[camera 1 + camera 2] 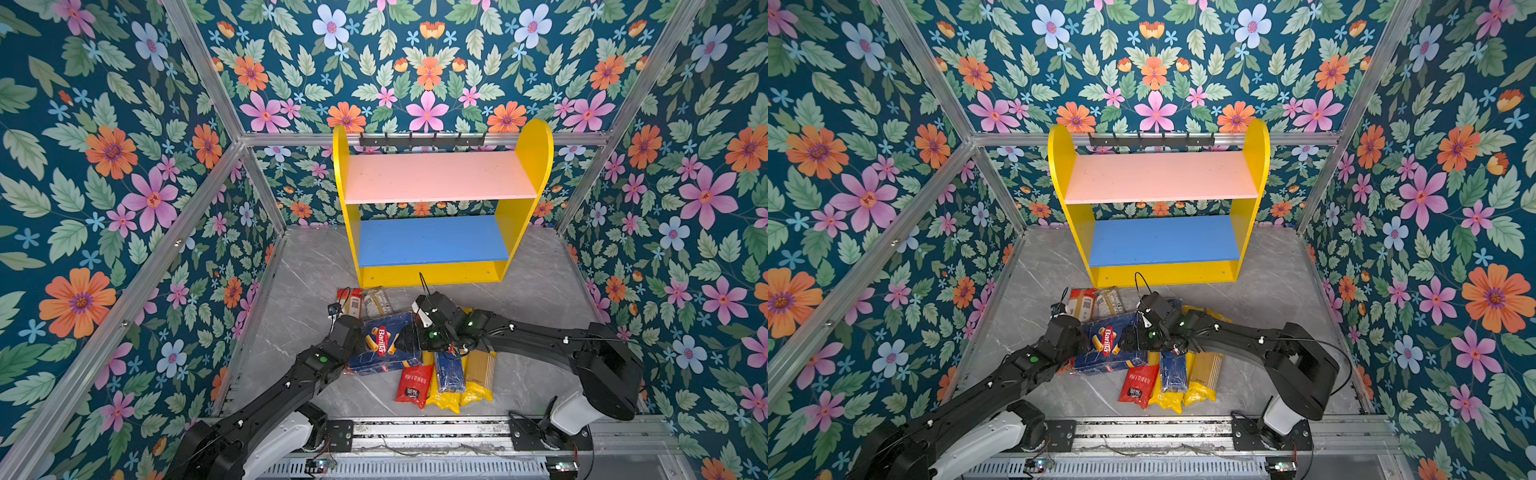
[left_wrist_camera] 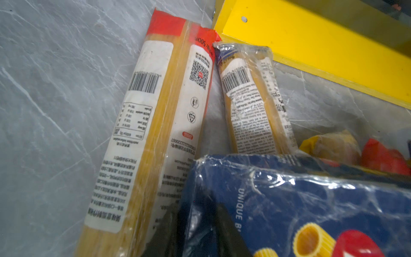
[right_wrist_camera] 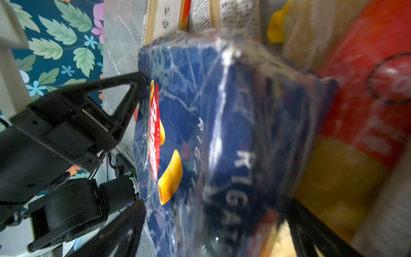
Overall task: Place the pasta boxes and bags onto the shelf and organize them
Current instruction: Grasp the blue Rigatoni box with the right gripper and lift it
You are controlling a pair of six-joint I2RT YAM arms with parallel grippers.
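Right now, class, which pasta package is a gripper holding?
The wide blue Barilla rigatoni box; the left gripper pinches its edge, unlike the slim bags.

We find the shelf (image 1: 432, 277) at the far middle of the tabletop (image 1: 540, 299). Just near of it lies the wide box (image 1: 384, 345), resting on two bags (image 1: 353, 301) that poke out past its far edge. The narrow box (image 1: 449, 372) and more bags (image 1: 480, 374) lie just right of it, reaching nearer.

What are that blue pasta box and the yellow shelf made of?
The blue pasta box looks like cardboard wrapped in clear plastic film: wrinkles and white glare run over its print. The shelf seems to be painted or laminated board, smooth and glossy, with a screw head in its yellow front strip; the core is hidden.
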